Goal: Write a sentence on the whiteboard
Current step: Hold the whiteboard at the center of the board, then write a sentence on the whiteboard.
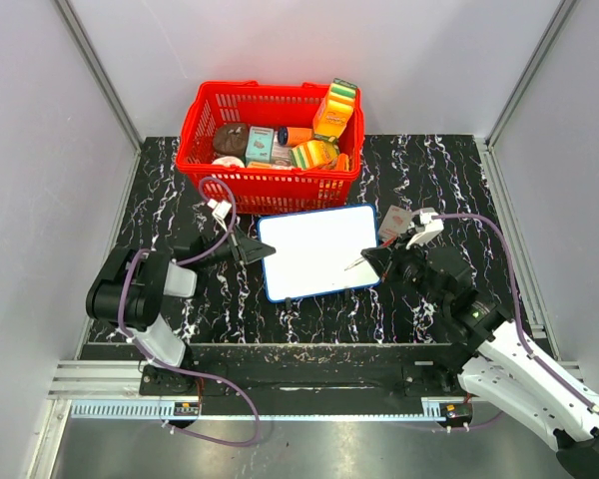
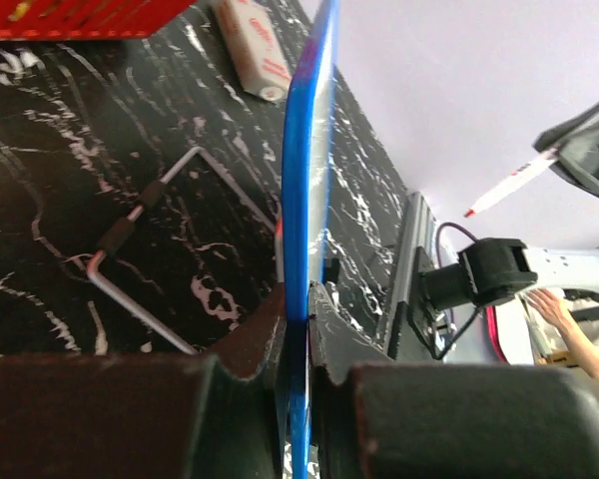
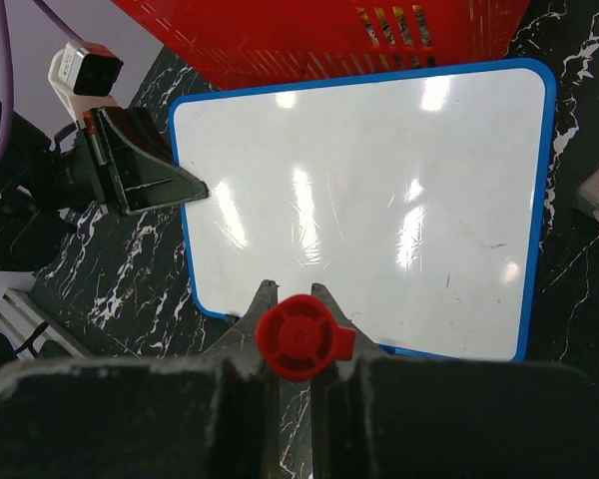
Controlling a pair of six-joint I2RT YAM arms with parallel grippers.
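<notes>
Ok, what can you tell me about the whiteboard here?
The whiteboard is a white rectangle in a thin blue, round-cornered frame, glossy with glare and blank but for faint specks. It is held slightly askew above the black marbled table, just before the red basket. The left claw pinches its left edge; the right claw holds a marker over its right side, contact unclear.

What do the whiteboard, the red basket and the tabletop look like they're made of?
The whiteboard: a smooth, glossy white sheet, probably coated, judging by the bright light streaks on it; its blue frame looks plastic. The basket: red moulded plastic, by its slotted lattice wall. The table: black with white marble-like veining; stone or a printed laminate, I cannot tell.
</notes>
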